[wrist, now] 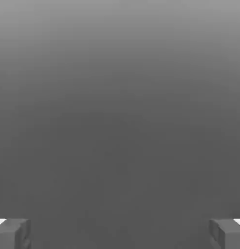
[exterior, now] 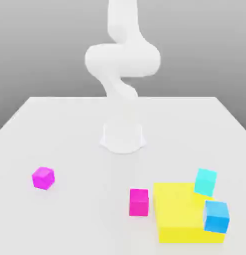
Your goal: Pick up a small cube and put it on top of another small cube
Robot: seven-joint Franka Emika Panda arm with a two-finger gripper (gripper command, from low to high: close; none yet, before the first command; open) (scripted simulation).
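Observation:
The small hot-pink cube stands on the white table, just off the side of the big yellow block that faces the exterior view's left. The sky-blue cube is at the yellow block's near corner toward the exterior view's right. I cannot tell whether it rests on the block or beside it. In the hand view my gripper is open, its two grey fingertips far apart with nothing between them and only plain grey background beyond.
A fuchsia cube lies alone toward the exterior view's left. A turquoise cube sits at the yellow block's far corner. The arm's round base stands mid-table, and the white arm rises above it.

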